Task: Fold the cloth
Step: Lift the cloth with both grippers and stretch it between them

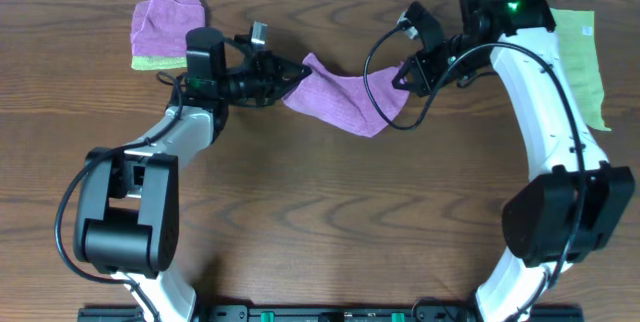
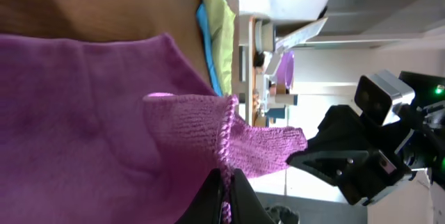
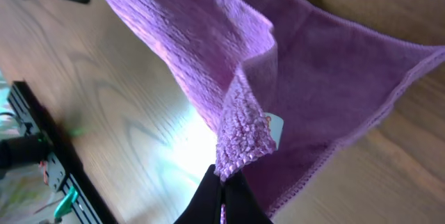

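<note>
The lilac cloth (image 1: 345, 97) hangs stretched between my two grippers above the table's far middle, sagging in the centre. My left gripper (image 1: 297, 75) is shut on its left corner; the left wrist view shows the stitched edge pinched between the fingers (image 2: 226, 186). My right gripper (image 1: 402, 74) is shut on its right corner; the right wrist view shows the corner clamped in the fingers (image 3: 224, 182), with the small white tag (image 3: 276, 128) just above and the cloth (image 3: 313, 64) draping away.
A small folded purple wad (image 1: 165, 20) lies on a yellow-green cloth (image 1: 150, 62) at the far left. Another yellow-green cloth (image 1: 585, 62) lies at the far right. Black cables loop near the right gripper (image 1: 385, 82).
</note>
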